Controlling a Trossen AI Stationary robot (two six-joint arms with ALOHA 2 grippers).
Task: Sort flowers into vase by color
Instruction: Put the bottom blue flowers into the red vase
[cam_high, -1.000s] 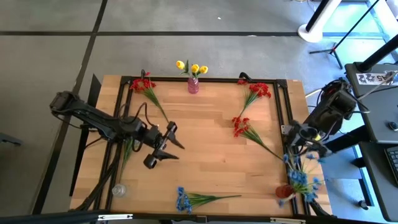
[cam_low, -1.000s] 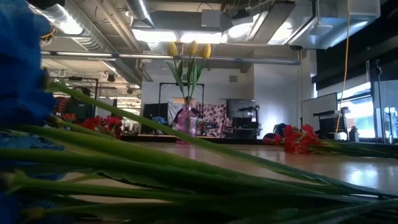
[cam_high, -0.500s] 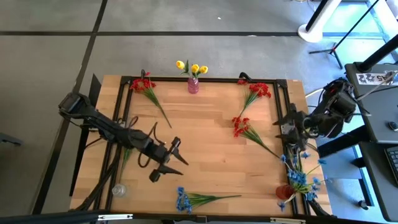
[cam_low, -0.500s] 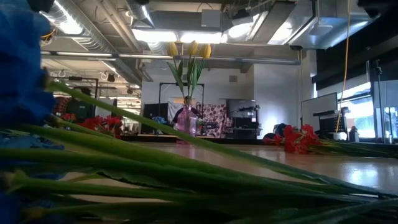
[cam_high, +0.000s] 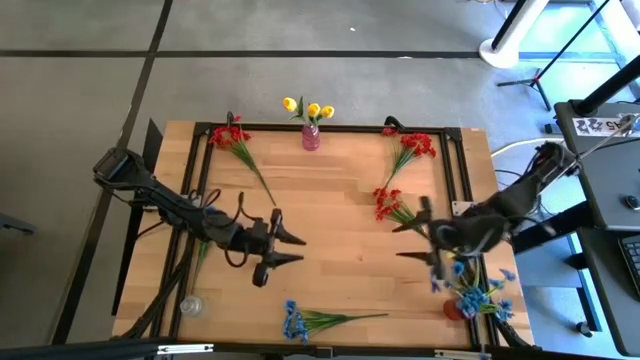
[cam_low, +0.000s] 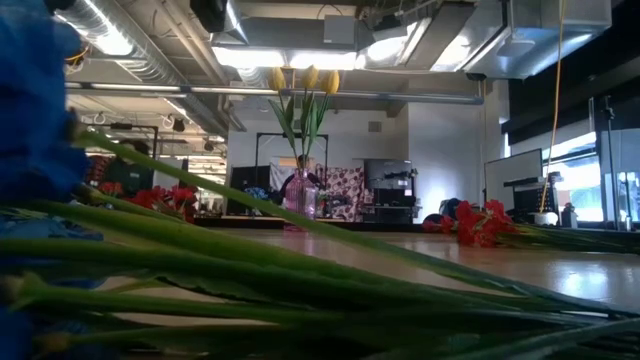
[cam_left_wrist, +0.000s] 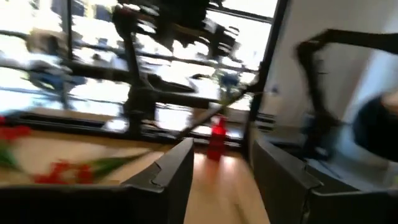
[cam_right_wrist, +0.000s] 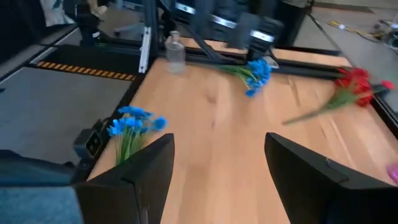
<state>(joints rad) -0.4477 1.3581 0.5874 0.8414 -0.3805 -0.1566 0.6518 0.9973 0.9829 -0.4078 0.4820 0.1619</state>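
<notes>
Seen from overhead only: left gripper (cam_high: 283, 250) poised open and empty above mid-table, right gripper (cam_high: 422, 233) likewise open and empty near the right side, beside a red vase (cam_high: 456, 307) of blue flowers (cam_high: 478, 290). Yellow flowers (cam_high: 308, 108) upright in a pink vase (cam_high: 311, 137) at the far edge. At table level, loose blue flower stems (cam_low: 250, 270) blocking the foreground, both grippers unseen. Red flowers (cam_high: 403, 150) strewn about.

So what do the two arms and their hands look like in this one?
Both arms are dark and slender with jointed segments, and black cables loop along the left one. Each ends in a two-fingered hand, left hand and right hand, with flat, angular, matte black fingers. No markings visible.
</notes>
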